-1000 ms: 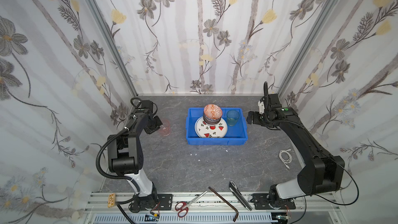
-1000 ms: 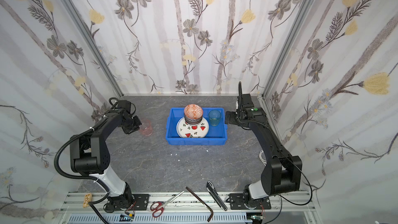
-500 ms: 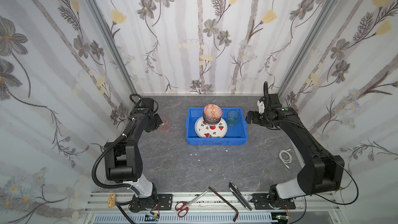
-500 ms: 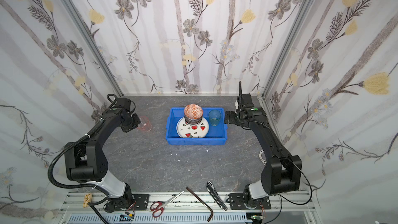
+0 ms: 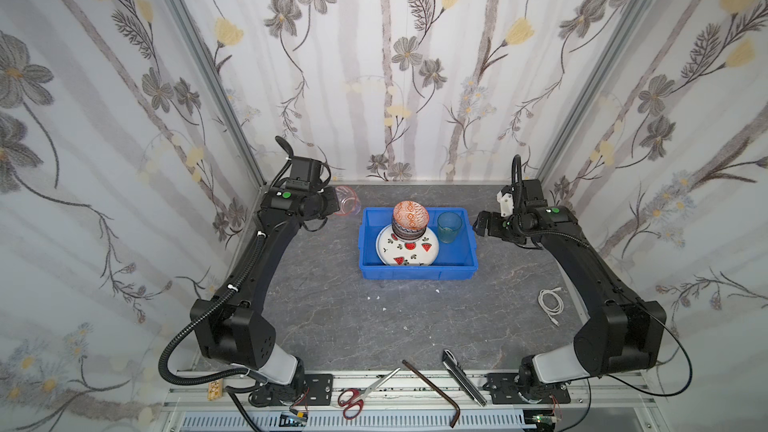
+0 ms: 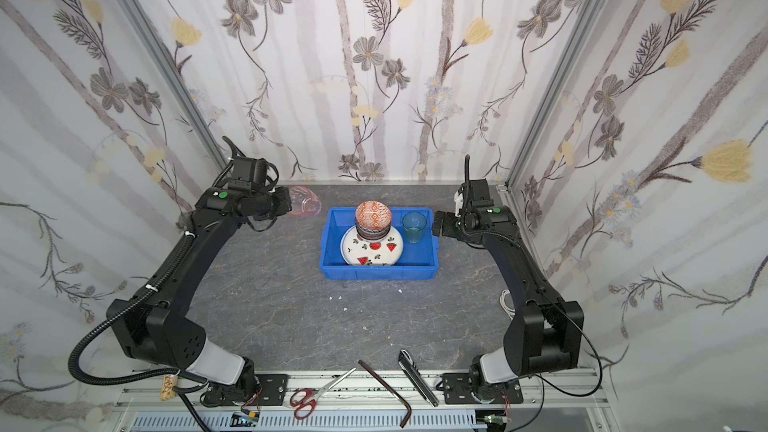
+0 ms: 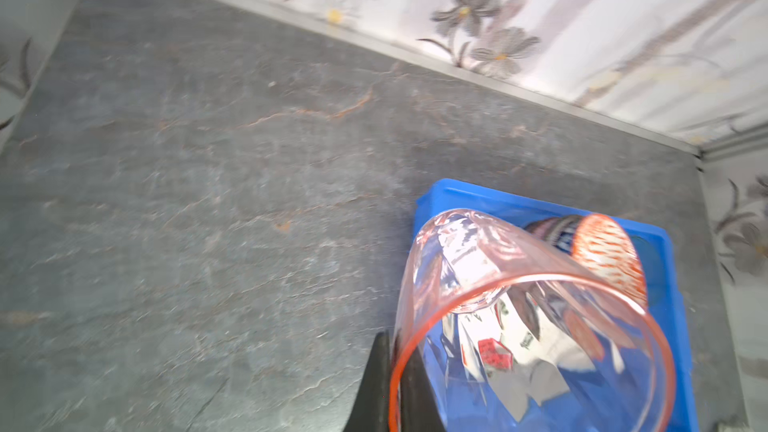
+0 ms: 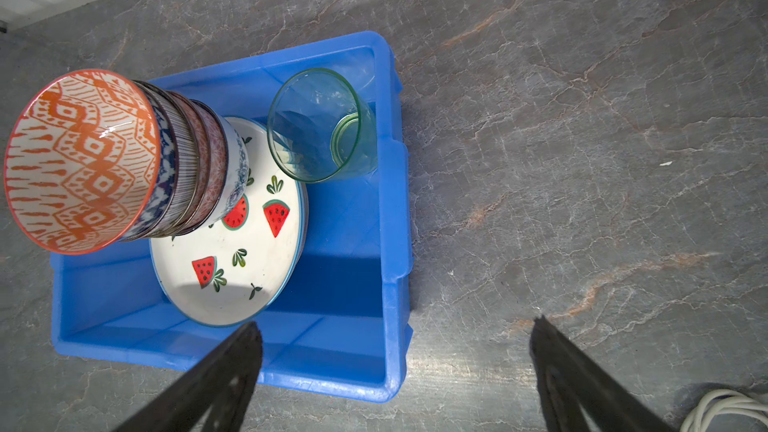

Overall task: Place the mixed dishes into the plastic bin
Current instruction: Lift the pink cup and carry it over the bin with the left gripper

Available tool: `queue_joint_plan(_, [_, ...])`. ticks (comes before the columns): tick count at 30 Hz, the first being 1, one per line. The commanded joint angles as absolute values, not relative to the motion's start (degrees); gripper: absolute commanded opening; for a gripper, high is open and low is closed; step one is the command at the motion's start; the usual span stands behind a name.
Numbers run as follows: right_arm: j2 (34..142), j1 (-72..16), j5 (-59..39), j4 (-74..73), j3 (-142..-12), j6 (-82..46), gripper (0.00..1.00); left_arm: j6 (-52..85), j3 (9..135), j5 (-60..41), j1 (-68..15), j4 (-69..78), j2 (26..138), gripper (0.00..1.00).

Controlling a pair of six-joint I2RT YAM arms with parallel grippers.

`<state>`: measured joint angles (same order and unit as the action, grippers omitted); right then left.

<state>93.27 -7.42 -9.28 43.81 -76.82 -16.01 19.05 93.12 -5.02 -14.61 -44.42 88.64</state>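
My left gripper (image 7: 392,388) is shut on the rim of a pink clear tumbler (image 7: 519,305), one finger inside and one outside. In both top views the tumbler (image 5: 347,201) (image 6: 305,205) hangs tilted above the table, left of and behind the plastic bin (image 5: 415,274) (image 6: 376,274). The blue bin (image 8: 399,201) holds a watermelon plate (image 8: 241,259), a stack of bowls topped by an orange one (image 8: 79,160) and a greenish tumbler (image 8: 320,126). My right gripper (image 8: 397,324) is open and empty, just outside the bin's right wall (image 5: 478,226).
A white cable (image 5: 550,305) lies on the table to the right, near my right arm. Red-handled scissors (image 5: 361,394), a bent metal bar (image 5: 432,388) and a flat tool (image 5: 463,376) lie along the front rail. Papered walls close in three sides.
The left gripper finished closing on the pink tumbler and lifted it off the table, up and a little toward the bin. The right arm has not moved.
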Motion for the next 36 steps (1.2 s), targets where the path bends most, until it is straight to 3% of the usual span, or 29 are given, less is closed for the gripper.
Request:
queue_joint_plan(1, [92.24, -7.02, -10.51, 42.16, -77.07, -16.06, 0.99, 16.71, 96.88, -5.19, -18.72, -44.3, 90.17, 0.0])
queue_joint_plan(19, [87.22, -3.46, -11.09, 42.54, -74.05, -15.82, 0.99, 15.87, 123.08, -4.43, -39.31, -44.21, 112.68, 0.0])
queue_joint_plan(28, [85.43, -0.89, -11.86, 42.59, -72.03, -14.94, 0.99, 15.47, 135.45, 0.21, -43.49, -44.12, 125.44, 0.0])
queue_joint_plan(36, [84.68, 1.09, -12.78, 42.47, -70.24, -13.73, 0.99, 16.35, 139.25, 2.06, -43.61, -44.12, 131.39, 0.0])
